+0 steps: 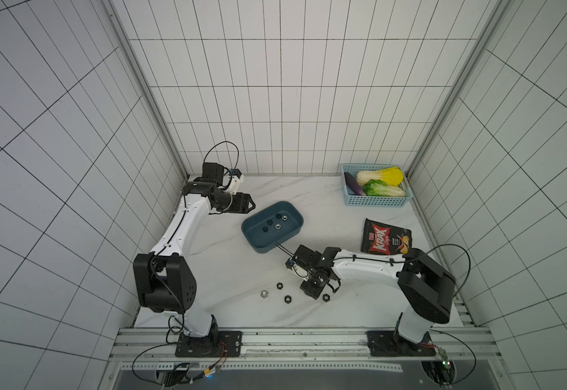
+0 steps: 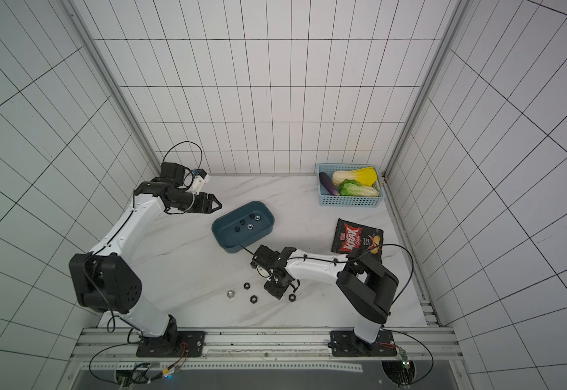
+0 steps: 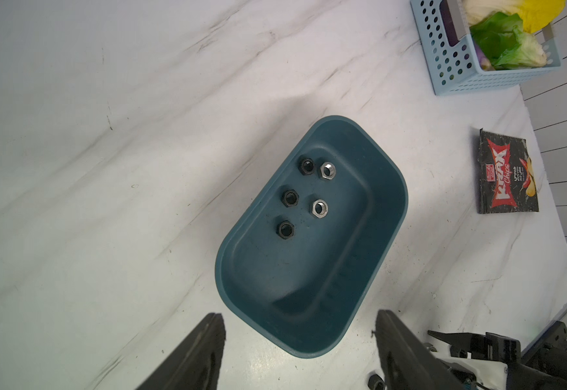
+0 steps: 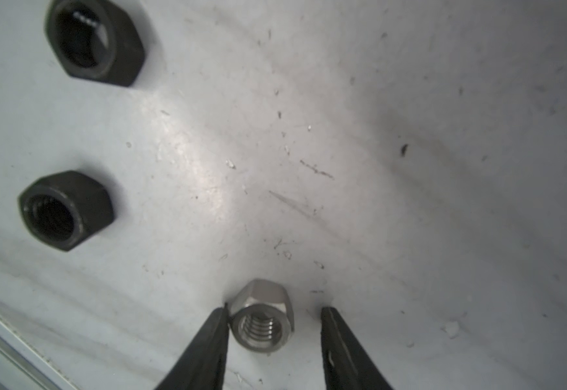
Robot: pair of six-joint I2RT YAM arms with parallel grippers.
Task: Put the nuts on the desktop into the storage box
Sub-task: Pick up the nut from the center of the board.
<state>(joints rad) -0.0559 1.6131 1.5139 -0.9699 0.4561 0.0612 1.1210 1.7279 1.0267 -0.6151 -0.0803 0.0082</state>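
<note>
Teal plastic, the storage box [image 1: 268,247] sits mid-table with its open top up and its long axis running from near-left to far-right. Three black nuts [image 3: 290,197] and two silver nuts [image 3: 319,208] lie on its floor near one long wall, holes up. The left jaws hang released and wide apart just outside the box's far-left corner, nothing between them. In the left wrist view their fingers [image 3: 204,354] show to either side of the box's nearer end.

Bare table [image 1: 275,189] lies open behind the box, and a free strip separates the box from the loose nuts near the front rail [image 1: 302,334]. There, in both top views, a lone silver nut [image 1: 264,293], a black pair [image 1: 279,285] and one more black nut [image 1: 326,297] rest apart from each other.

The right arm [image 1: 363,266] reaches low over the table, wrist down among them. The right jaws straddle a small silver nut [image 4: 262,319]: one finger [image 4: 209,347] touches it and the other stands off with a gap, so they are not clenched. That nut's threaded hole faces the wrist camera.

A chips bag [image 1: 386,240] and a light blue basket [image 1: 373,201] occupy the right rear.
</note>
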